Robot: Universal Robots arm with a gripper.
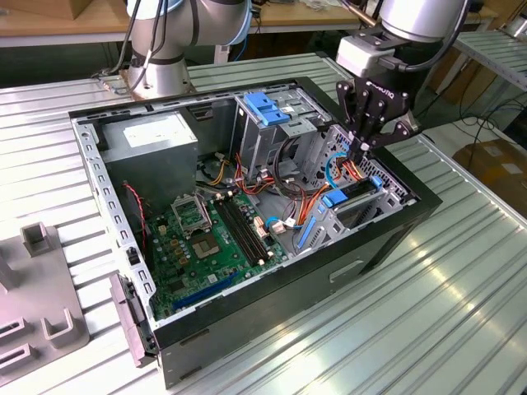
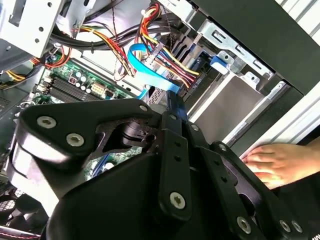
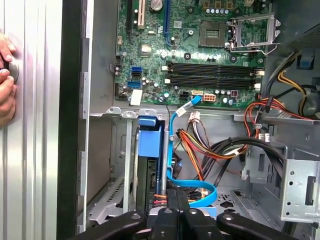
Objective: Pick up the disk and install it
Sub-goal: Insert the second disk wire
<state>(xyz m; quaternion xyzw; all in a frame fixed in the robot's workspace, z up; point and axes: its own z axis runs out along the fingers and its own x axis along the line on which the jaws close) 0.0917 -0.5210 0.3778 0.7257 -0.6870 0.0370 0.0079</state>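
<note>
Roughly, going from the exterior view's left: grey fixture blocks [image 1: 45, 329] on the ribbed metal table [image 1: 461, 313], then the open computer case [image 1: 247, 329] lying on its side. Inside it, power supply [image 1: 152, 140] at far left, green motherboard [image 1: 210, 239] near-centre, metal drive cage with a blue plastic handle [image 1: 265, 107] at the far middle, and a tangle of orange and yellow cables [image 1: 292, 210].

At the right, the gripper [image 1: 365, 146] hangs low over the drive bay at the case's right wall. In the first wrist view the fingers [image 3: 172, 212] look drawn together, tips at the blue and orange cables beside the disk [image 3: 150, 165], which stands on edge in its slot with its light blue carrier [image 3: 151, 136] up; whether they actually pinch anything I cannot tell. A blue data cable [image 3: 182, 187] loops just beside.

A person's hand [image 2: 277, 162] rests on the table by the case.

Judgement: disk is stiff, fairly heavy for its size, shock-sensitive, with smooth metal faces. Best held across the plastic carrier rails, not the label face or connector end.
</note>
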